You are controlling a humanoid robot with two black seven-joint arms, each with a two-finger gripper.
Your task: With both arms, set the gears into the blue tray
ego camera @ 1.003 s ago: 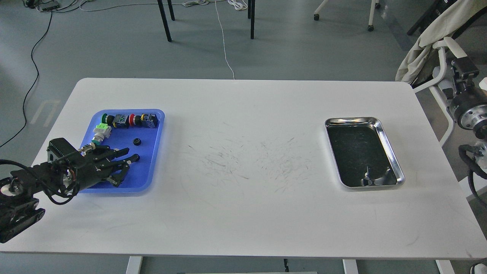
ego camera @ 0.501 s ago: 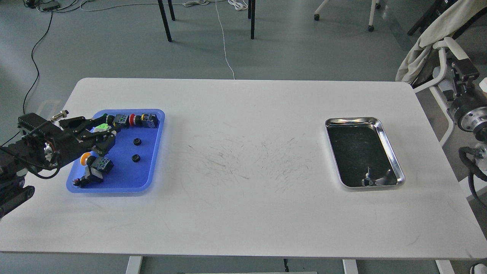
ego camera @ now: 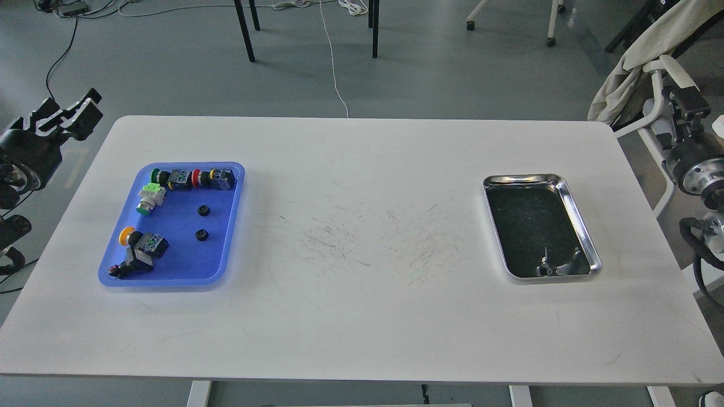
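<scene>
Two small black gears [ego camera: 203,211] [ego camera: 201,234] lie apart on the floor of the blue tray [ego camera: 178,257], which sits on the left of the white table. My left gripper [ego camera: 76,113] is raised off the table's far left corner, well away from the tray, and nothing shows in it; its fingers stand wide open. My right arm is folded beyond the table's right edge, where its black end [ego camera: 687,104] is small and unclear.
Several colourful-capped push-button switches [ego camera: 192,178] [ego camera: 141,251] share the blue tray. A shiny steel tray [ego camera: 585,226] with a dark inside sits on the right of the table [ego camera: 362,316]. Chair legs and cables stand on the floor beyond.
My left arm has lifted out of the blue tray and pulled back up and left, off the table. A second gear and an orange-capped switch still show in the tray.
</scene>
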